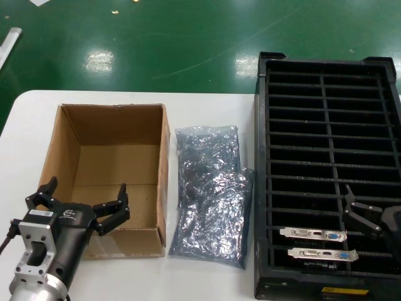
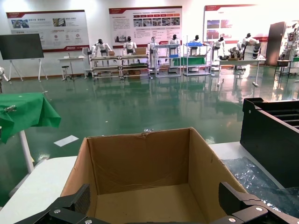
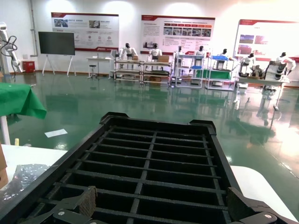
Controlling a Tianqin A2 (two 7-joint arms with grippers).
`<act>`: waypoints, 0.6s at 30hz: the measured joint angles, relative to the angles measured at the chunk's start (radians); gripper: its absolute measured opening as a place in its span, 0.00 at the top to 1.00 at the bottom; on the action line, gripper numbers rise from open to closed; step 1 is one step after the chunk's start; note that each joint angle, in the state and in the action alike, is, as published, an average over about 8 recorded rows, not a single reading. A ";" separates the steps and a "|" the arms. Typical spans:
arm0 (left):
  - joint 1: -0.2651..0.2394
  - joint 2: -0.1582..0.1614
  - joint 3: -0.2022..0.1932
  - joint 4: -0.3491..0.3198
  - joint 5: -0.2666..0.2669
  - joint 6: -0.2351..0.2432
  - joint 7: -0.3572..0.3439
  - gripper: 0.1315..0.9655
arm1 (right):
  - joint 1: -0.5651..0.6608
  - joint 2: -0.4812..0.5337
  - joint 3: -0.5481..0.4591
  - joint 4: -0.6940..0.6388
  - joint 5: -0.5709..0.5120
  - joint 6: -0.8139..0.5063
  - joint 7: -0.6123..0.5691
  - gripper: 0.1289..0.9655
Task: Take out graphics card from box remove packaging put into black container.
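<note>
White tabletop [image 1: 207,285] carries the empty box [image 1: 109,182], packaging [image 1: 210,194] and black container [image 1: 326,175] holding two graphics cards [image 1: 313,234], left gripper [image 1: 78,204] and right gripper [image 1: 369,216] both released.

The head camera looks steeply down on the desk [image 1: 25,125], box [image 1: 106,182] at left, crate [image 1: 326,169] at right. Each wrist camera sits low, close and level: left facing the box [image 2: 140,163], right facing the crate [image 3: 154,163].
</note>
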 joint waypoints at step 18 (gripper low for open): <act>0.000 0.000 0.000 0.000 0.000 0.000 0.000 0.00 | 0.000 0.000 0.000 0.000 0.000 0.000 0.000 0.00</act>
